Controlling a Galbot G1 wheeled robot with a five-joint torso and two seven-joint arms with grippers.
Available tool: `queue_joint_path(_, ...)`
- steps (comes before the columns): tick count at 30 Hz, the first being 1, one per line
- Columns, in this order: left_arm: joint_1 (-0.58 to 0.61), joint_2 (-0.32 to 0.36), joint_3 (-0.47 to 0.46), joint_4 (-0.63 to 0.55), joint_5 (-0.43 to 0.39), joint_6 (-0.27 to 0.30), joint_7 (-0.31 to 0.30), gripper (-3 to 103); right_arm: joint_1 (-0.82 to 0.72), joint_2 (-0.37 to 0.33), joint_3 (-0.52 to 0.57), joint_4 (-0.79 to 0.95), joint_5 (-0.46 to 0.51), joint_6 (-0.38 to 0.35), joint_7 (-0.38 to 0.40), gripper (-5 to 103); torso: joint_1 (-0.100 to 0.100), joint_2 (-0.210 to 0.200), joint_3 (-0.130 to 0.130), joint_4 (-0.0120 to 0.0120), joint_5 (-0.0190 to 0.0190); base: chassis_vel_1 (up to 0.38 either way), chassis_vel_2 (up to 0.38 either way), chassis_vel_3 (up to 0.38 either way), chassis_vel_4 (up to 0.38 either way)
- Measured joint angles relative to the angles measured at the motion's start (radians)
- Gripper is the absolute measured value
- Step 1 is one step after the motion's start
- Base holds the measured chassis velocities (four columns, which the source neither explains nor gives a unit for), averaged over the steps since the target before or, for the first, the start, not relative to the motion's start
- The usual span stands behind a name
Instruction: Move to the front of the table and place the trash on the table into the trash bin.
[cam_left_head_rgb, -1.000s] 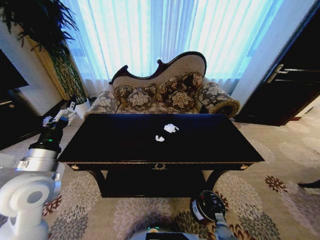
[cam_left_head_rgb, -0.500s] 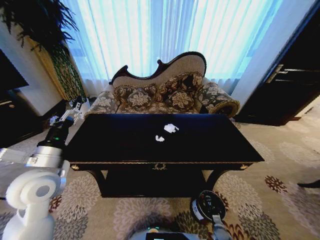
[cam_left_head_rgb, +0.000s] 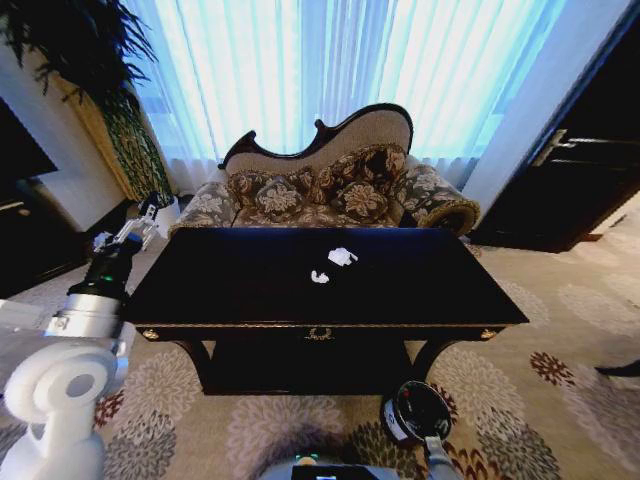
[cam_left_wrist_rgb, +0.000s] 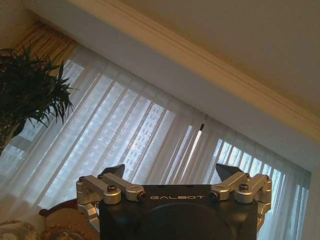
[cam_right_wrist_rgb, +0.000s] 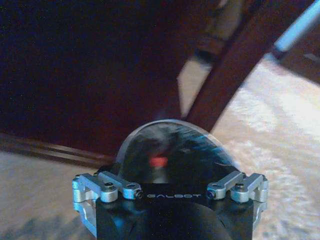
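You're facing the table front-on in the head view, long dark glossy top, gold emblem on the front rail, lower shelf underneath. Behind it sits a patterned sofa against bright curtains, with a potted plant at the far left.

On the floor in front of the table, toward your right, stands the trash bin, small, round and dark, white label on its side. In the right wrist view its rim sits just past the gripper body, something red inside, too blurred to name.

Your left arm is raised off the table's left end, the left gripper up near the far left corner, not touching the tabletop. In the left wrist view its fingertips stand well apart, so spread wide, holding nothing.

The right gripper is low, just beside the bin; its fingers are spread wide.

The trash on the tabletop: two crumpled white paper wads near the middle, the bigger wad farther back, the smaller wad just in front and left of it, near but apart.
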Motion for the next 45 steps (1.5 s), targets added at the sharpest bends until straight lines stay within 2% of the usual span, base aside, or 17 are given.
queue_joint_path(2,-0.001,-0.001,-0.002,-0.001,-0.003,0.0,0.0,100,-0.025,-0.002,-0.005,0.035,0.002,0.008,-0.019,100,0.0,0.0,0.0,-0.0001,0.0002,0.0,0.0,0.0,0.0)
queue_joint_path(7,0.001,-0.015,0.017,-0.002,0.004,-0.002,0.0,100,-0.13,-0.042,-0.007,0.161,-0.013,0.123,-0.106,100,0.0,0.0,0.0,0.0005,0.0001,0.0,0.0,0.0,0.0)
queue_joint_path(9,0.0,-0.016,0.024,-0.002,0.01,-0.002,0.0,100,-0.151,-0.055,-0.007,0.182,-0.005,0.129,-0.112,100,0.0,0.0,0.0,0.0003,0.0001,0.0,0.0,0.0,0.0)
queue_joint_path(13,-0.004,-0.019,0.05,-0.011,0.025,-0.002,0.0,100,-0.278,-0.111,-0.008,0.336,0.093,0.129,-0.121,100,0.0,0.0,0.0,0.0003,0.0001,0.0,0.0,0.0,0.0)
queue_joint_path(14,-0.004,-0.019,0.05,-0.011,0.025,-0.002,0.0,100,-0.278,-0.111,-0.008,0.336,0.093,0.129,-0.121,100,0.0,0.0,0.0,0.0003,0.0001,0.0,0.0,0.0,0.0)
queue_joint_path(17,0.007,-0.024,0.054,-0.023,0.031,-0.002,0.0,100,-0.407,-0.129,-0.005,0.519,0.174,0.118,-0.116,100,0.0,0.0,0.0,0.0003,0.0001,0.0,0.0,0.0,0.0)
queue_joint_path(18,0.007,-0.024,0.054,-0.023,0.031,-0.002,0.0,100,-0.407,-0.129,-0.005,0.519,0.174,0.118,-0.116,100,0.0,0.0,0.0,0.0003,0.0001,0.0,0.0,0.0,0.0)
queue_joint_path(20,0.012,-0.024,0.049,-0.031,0.031,-0.002,-0.001,100,-0.498,-0.134,0.005,0.639,0.202,0.114,-0.095,100,0.0,0.0,0.0,0.0002,-0.0001,0.0,0.0,0.0,0.0)
queue_joint_path(32,0.059,-0.034,-0.012,-0.072,0.01,-0.001,-0.006,100,-0.781,-0.169,0.044,1.03,0.215,0.163,-0.004,100,0.0,0.0,0.0,0.0003,0.0,0.0,0.0,0.0,0.0)
queue_joint_path(38,0.093,-0.044,-0.054,-0.088,-0.001,0.0,-0.011,100,-0.857,-0.189,0.068,1.192,0.22,0.178,0.055,100,0.0,0.0,0.0,0.0004,0.0,0.0,0.0,0.0,0.0)
queue_joint_path(45,0.117,-0.051,-0.065,-0.088,-0.002,0.001,-0.012,100,-0.871,-0.189,0.102,1.367,0.254,0.171,0.1,100,0.0,0.0,0.0,0.0004,0.0,0.0,0.0,0.0,0.0)
